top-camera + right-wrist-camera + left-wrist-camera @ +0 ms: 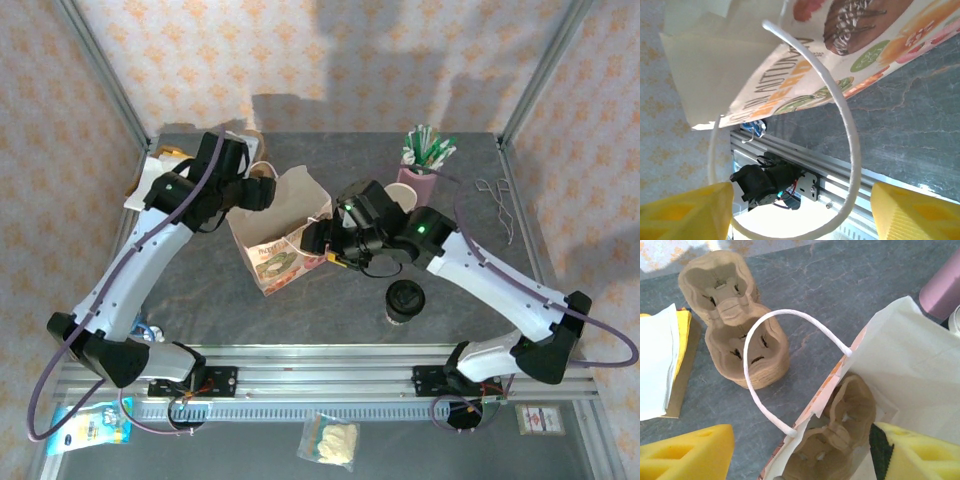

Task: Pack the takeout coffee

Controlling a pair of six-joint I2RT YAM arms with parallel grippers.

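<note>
Left gripper (800, 460) spread, bag handle (754, 390) just ahead, right gripper (800, 212) spread around other handle (851, 145), takeout coffee (405, 300) standing nearby.

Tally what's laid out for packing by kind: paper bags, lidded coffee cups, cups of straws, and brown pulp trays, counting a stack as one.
Paper bag: 1
Lidded coffee cups: 2
Pink cup of straws: 1
Brown pulp trays: 2, the loose stack and the tray in the bag
Total: 6
</note>
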